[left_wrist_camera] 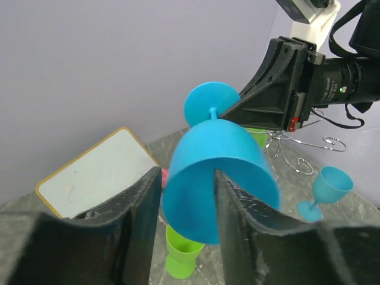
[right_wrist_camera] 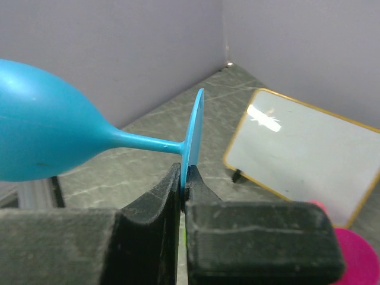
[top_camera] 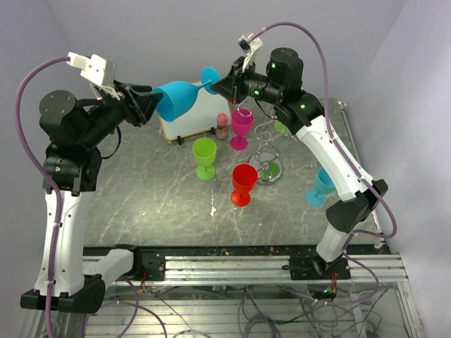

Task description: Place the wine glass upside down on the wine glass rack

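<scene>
Your glass (top_camera: 177, 98) hangs sideways in the air, at 10 o'clock from the rack (top_camera: 270, 172). The right gripper (right_wrist_camera: 184, 178) pinches its foot edge-on. The left gripper (left_wrist_camera: 187, 184) is spread, with one finger (left_wrist_camera: 243, 219) inside the bowl's mouth. The red glass (top_camera: 244, 184) and magenta glass (top_camera: 241, 125) crowd the rack at 8 and 11 o'clock. A small blue glass (top_camera: 320, 184) stands apart at 4 o'clock.
</scene>
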{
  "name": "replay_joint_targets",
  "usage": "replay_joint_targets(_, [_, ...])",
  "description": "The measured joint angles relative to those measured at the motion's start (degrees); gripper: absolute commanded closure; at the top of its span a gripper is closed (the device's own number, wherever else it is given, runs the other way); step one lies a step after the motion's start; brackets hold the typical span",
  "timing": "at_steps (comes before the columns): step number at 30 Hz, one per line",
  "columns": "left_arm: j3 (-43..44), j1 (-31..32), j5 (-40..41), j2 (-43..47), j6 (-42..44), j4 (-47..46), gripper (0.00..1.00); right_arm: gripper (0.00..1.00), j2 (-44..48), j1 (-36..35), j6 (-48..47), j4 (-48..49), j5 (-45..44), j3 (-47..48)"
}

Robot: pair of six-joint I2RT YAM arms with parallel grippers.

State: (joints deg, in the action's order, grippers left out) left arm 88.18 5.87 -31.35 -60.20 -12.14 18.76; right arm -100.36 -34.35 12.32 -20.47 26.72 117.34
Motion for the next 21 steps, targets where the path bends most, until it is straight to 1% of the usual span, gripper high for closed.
replay_joint_targets(3, [-0.1, 0.0, 0.8, 1.1, 2.6, 1.7, 0.13, 1.0, 0.0, 0.0, -4.1, -1.3, -3.5, -0.5])
replay_joint_targets(5, [-0.1, 0.0, 2.1, 2.2, 5.0, 3.5, 0.06, 1.0, 0.0, 0.0, -7.2, -2.2, -6.0, -0.7])
replay_joint_targets(6, [-0.1, 0.0, 2.9, 2.8, 5.9, 4.5, 0.04, 1.0, 0.0, 0.0, -8.7, -2.7, -7.0, -0.7])
replay_joint_targets(8, [-0.1, 0.0, 4.6, 4.0, 8.0, 6.4, 0.03, 1.0, 0.0, 0.0, -13.6, -3.9, -11.0, -0.7])
replay_joint_targets(9, [-0.2, 0.0, 5.6, 4.7, 9.1, 7.3, 0.03, 1.0, 0.0, 0.0, -14.2, -4.0, -11.6, -0.7])
replay_joint_targets(12, [-1.3, 0.0, 7.2, 6.7, 11.9, 9.0, 0.03, 1.0, 0.0, 0.0, -20.0, -5.0, -17.1, -0.5])
replay_joint_targets(21, [-4.8, -0.1, 7.6, 9.5, 17.1, 11.6, 0.05, 1.0, 0.0, -0.4, -34.5, -7.3, -31.1, 1.2])
